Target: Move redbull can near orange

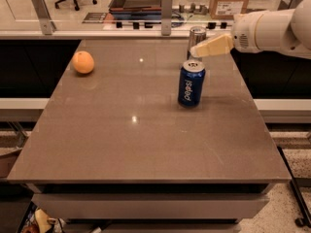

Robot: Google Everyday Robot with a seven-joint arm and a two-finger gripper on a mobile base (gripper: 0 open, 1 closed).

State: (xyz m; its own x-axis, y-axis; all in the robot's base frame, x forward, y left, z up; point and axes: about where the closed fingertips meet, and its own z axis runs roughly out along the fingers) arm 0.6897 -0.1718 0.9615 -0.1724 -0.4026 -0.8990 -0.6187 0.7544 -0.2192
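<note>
The redbull can (195, 37), slim and silver-grey, stands upright at the far right of the brown table (131, 144). My gripper (210, 47) reaches in from the right on a white arm (272, 29); its cream tip reaches across the can's front and covers part of the can's lower half. The orange (83, 62) lies at the far left of the table, well away from the can.
A wider dark blue can with white lettering (191, 83) stands upright just in front of the redbull can. A glass partition with metal posts (166, 6) runs along the table's far edge. The table's right edge is close below the arm.
</note>
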